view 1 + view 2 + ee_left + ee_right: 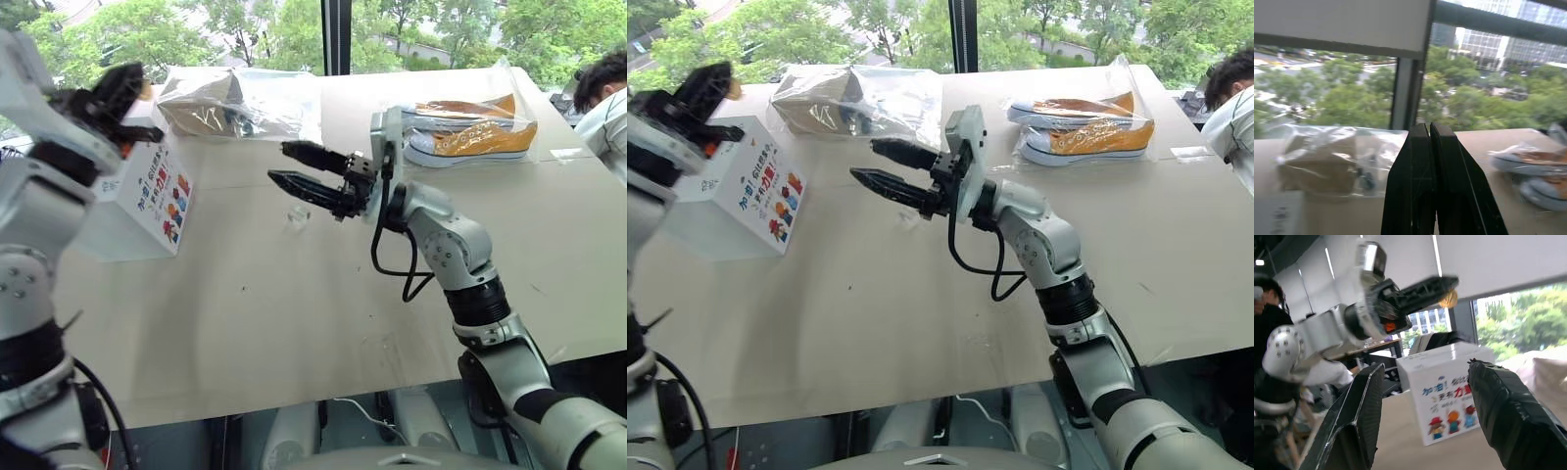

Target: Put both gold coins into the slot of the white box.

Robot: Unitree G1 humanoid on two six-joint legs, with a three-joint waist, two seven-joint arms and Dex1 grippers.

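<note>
A wide window full of green trees backs a pale tan table. On the robot's left side of the table stands the white box, its printed side with colourful figures and red text turned toward the middle of the table; its top face is largely hidden behind the left arm, so the slot cannot be made out. Behind it, near the window edge, lies a clear plastic bag with brown contents. Further to the right, also near the far edge, a second clear bag holds a pair of orange-and-white sneakers. A person leans in at the far right corner.

The left claw is raised above the white box, its fingers clenched together, and in the right wrist view a small pale gold piece, one gold coin, is pinched at its tips. The left wrist view shows the two black fingers pressed flat against each other.

The right claw hangs over the middle of the table, pointing toward the box, its two black fingers spread apart and holding nothing. Just below it on the table lies a small clear glinting object, too small to identify.
</note>
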